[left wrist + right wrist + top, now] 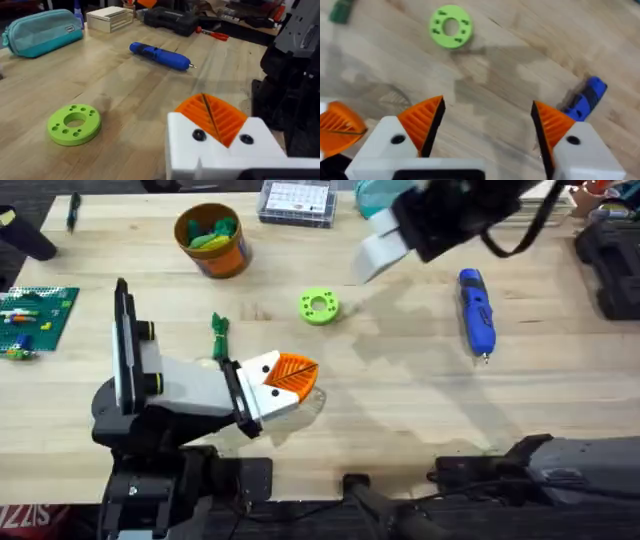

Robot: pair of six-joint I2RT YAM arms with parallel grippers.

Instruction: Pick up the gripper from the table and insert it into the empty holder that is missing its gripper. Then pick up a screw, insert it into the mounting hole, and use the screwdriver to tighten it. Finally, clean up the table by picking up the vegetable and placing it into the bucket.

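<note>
The right gripper [487, 125] is hanging spread wide above the wooden surface [400, 390], between the lime-green ring disc [319, 306] and the screwdriver [476, 311]. The left gripper [288, 385], fingers pressed together, is resting below the disc; the vegetable [219, 332] is lying left of it, beneath the bucket [212, 239].
</note>
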